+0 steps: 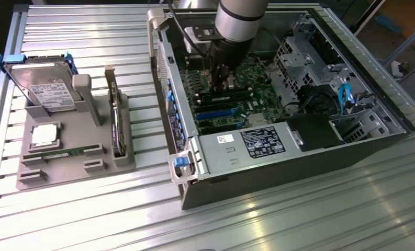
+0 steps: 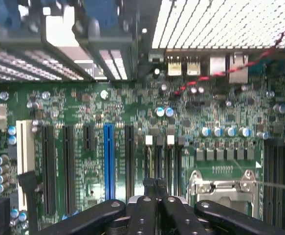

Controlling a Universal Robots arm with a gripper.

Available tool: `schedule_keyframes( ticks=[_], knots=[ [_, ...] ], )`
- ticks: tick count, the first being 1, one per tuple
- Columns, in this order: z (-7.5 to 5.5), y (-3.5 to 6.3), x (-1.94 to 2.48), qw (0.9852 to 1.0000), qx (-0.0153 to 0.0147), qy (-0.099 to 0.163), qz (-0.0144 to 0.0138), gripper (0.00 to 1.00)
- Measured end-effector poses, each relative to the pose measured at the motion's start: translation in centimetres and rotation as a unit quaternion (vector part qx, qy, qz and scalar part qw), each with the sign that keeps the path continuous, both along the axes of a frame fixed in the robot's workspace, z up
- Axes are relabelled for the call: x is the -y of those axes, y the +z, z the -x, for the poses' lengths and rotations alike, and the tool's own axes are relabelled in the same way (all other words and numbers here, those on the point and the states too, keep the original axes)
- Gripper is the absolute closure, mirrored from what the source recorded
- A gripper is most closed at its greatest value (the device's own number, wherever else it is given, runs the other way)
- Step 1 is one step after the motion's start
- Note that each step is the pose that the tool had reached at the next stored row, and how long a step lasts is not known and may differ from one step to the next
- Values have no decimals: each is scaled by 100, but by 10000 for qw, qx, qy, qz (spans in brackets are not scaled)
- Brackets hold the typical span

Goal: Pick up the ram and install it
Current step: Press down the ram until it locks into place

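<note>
- At the exterior view's left, a grey tray (image 1: 75, 166) sits on the slatted table (image 1: 298, 219), carrying a hard drive (image 1: 45, 90) and a silver processor chip (image 1: 45, 135)
- A second ram stick (image 1: 59, 153) stands on its long edge in the tray's rear pair of ram holders, its long axis running left to right in the exterior view
- A dark expansion card (image 1: 114, 123) stands on edge along the tray's right side
- To the right of the tray, the open computer case (image 1: 277, 157) lies on its side with the motherboard (image 1: 259, 78) facing up
- The ram (image 1: 225, 98) stands on its long edge on the motherboard, its long axis running left to right in the exterior view, parallel to the blue slots (image 1: 217, 112) near it
- The gripper (image 1: 221, 83) points straight down inside the case; the ram lies directly under its tips, extending to both sides of them
- In the wrist view the fingers (image 2: 144, 198) are pressed together with nothing between them, over the memory slots; I cannot tell whether they touch the ram
</note>
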State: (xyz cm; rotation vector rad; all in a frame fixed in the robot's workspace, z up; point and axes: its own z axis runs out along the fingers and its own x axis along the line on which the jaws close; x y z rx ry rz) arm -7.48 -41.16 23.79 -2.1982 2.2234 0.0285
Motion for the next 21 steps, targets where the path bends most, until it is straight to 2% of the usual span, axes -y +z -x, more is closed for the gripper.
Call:
schedule_keyframes(
  ticks=[6, 21],
  knots=[
    [117, 0, 0, 10000, 6, 0, 0, 89],
    [120, -55, 0, 10000, 6, 0, 0, 89]
  ],
)
